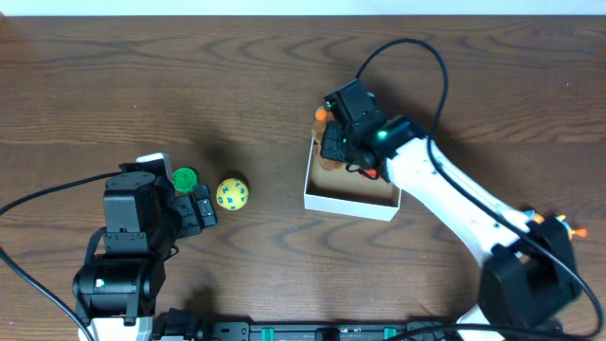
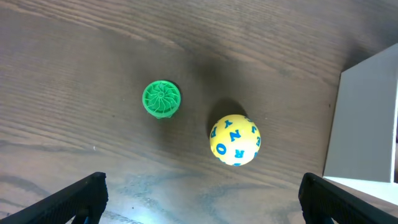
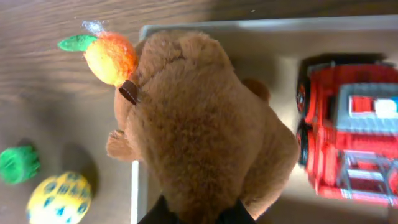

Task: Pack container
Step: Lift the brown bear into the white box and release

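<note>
1. Brown plush toy (image 3: 205, 124) fills the right wrist view. Its lower end is pinched between the right fingers (image 3: 163, 216), of which only the dark tips show.
2. Orange fruit piece (image 3: 111, 56) with a green leaf touches the plush's upper side. It sits over the tabletop (image 1: 142, 76), just outside the container's corner.
3. Plush hangs across the wall of the container (image 3: 249, 26) nearest the ball, partly over the brown inside and partly over bare wood. Cannot tell whether it touches the floor of the box.
4. Red fire truck (image 3: 354, 137) lies inside the container, close beside the plush.
5. Overhead, the white-walled container sits right of centre on the tabletop, with the right arm reaching over its far corner.
6. Left fingers (image 2: 81, 196) are spread wide and grip nothing, well above the wood.
7. Yellow ball (image 2: 235, 139) with blue letters and a green ridged cap (image 2: 161, 99) lie ahead of them. The two are near each other but not touching.
8. Both lie apart from the container, the ball nearer to it.
</note>
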You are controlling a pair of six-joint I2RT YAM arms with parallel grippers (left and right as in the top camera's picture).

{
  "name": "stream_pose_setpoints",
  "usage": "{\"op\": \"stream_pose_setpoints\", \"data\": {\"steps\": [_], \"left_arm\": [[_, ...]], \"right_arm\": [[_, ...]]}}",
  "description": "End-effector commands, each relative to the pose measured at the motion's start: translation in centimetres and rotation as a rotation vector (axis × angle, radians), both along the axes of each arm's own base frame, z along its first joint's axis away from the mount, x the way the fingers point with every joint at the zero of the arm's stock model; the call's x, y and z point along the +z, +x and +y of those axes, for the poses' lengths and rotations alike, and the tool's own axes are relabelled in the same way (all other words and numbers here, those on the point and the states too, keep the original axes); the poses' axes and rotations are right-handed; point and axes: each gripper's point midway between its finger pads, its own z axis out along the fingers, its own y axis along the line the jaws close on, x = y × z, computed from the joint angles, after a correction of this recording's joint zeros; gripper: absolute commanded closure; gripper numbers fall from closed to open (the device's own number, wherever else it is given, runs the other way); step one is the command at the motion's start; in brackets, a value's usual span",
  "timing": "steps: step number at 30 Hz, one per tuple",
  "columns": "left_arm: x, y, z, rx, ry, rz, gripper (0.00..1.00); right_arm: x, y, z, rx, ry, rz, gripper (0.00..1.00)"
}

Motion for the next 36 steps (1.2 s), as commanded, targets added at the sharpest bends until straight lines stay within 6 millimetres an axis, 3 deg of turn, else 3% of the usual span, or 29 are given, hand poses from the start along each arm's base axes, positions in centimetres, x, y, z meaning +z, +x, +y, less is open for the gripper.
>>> {"op": "stream_pose_setpoints", "data": {"steps": [1, 8, 13, 15, 17, 20, 23, 26, 29, 32, 36], "left_arm": [[0.8, 0.2, 0.0, 0.009, -0.014, -0.020, 0.02], [0.8, 0.2, 0.0, 0.009, -0.014, -0.020, 0.02], [0.8, 0.2, 0.0, 0.009, -0.014, -0.020, 0.02], [0.8, 0.2, 0.0, 0.009, -0.014, -0.017, 0.02], [0.8, 0.1, 0.0, 0.008, -0.014, -0.017, 0.02], [0.8, 0.1, 0.0, 0.009, -0.014, -0.017, 0.02], [0.8, 0.1, 0.0, 0.008, -0.014, -0.017, 0.02], [0.8, 0.1, 0.0, 0.008, -0.014, -0.017, 0.02], [0.8, 0.1, 0.0, 0.008, -0.014, -0.017, 0.02], [0.7, 0.1, 0.0, 0.008, -0.014, -0.017, 0.02], [0.7, 0.1, 0.0, 0.008, -0.014, -0.017, 0.02]], "right_arm": [[-2.0, 0.9, -0.2, -0.045, -0.009, 0.019, 0.98], [-4.7, 0.2, -0.9, -0.080, -0.054, 0.101, 0.98], [-4.8, -0.3, -0.1, -0.020, -0.058, 0.102, 0.94], [-4.8, -0.6, 0.2, 0.005, -0.048, 0.110, 0.83], [-4.7, -0.6, 0.3, 0.020, -0.046, 0.108, 0.62], [-3.8, -0.4, 0.5, 0.042, -0.044, 0.081, 0.48], [-1.4, 0.5, 0.4, 0.068, -0.054, 0.005, 0.27], [2.5, 1.6, 0.0, 0.091, -0.062, -0.106, 0.25], [7.4, 2.2, -2.0, 0.048, -0.077, -0.219, 0.14], [12.1, 2.1, -6.8, -0.074, -0.112, -0.302, 0.01], [15.7, -0.1, -15.5, -0.297, -0.120, -0.298, 0.01]]}}
